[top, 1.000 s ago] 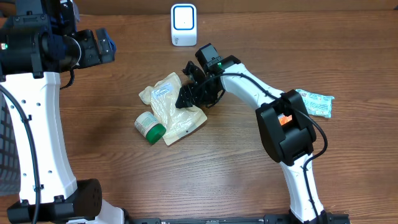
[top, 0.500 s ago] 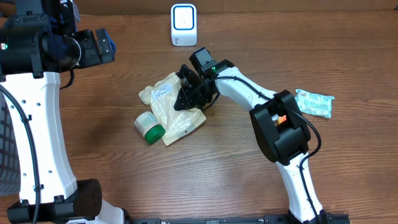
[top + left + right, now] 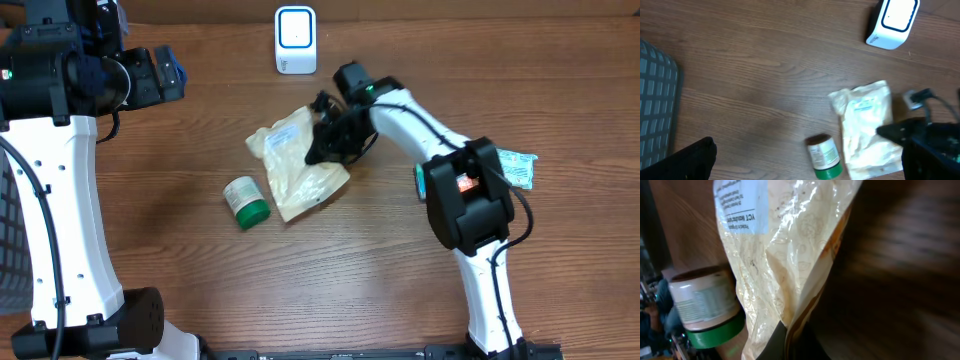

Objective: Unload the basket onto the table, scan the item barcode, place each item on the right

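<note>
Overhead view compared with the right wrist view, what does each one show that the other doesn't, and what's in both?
Only the overhead shows the white scanner and the teal packet at the right. Only the right wrist view shows, close up, the print on the label and the right end effector shut on an edge of the clear bag. Both show that bag and the green-lidded jar near it.

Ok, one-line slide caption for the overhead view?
Right claw grips the yellowish bag; green-lidded jar nearby, white scanner beyond.
</note>
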Tool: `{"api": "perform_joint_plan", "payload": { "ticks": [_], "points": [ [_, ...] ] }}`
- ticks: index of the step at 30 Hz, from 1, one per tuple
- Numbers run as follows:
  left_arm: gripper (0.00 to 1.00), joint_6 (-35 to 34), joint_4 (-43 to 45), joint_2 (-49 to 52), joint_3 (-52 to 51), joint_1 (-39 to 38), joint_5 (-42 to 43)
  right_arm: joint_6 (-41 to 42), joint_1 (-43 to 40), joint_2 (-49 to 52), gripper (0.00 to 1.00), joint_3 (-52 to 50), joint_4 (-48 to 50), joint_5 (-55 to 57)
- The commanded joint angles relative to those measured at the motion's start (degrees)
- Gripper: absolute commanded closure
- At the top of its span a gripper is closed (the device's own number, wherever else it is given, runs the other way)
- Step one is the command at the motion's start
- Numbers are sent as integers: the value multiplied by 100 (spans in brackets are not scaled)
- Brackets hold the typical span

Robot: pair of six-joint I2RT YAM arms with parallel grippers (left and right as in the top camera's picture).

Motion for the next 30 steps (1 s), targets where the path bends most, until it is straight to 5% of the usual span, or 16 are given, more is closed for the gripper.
{"api": "perform_joint_plan", "payload": {
  "ticks": [1, 8, 16, 30],
  "points": [
    [0, -63, 9, 17, 52, -11, -59, -157, -68, -505, 96, 494, -297, 389],
    [0, -63, 11, 17, 52, -11, -59, 39, 37, -1386, 96, 737, -1117, 3064],
    [0, -63, 9, 17, 52, -11, -59, 1825, 750, -1685, 96, 737, -2621, 7995],
    [0, -63, 9, 17, 52, -11, -59, 2295, 2201, 42, 92, 691, -3075, 8345]
  ]
}}
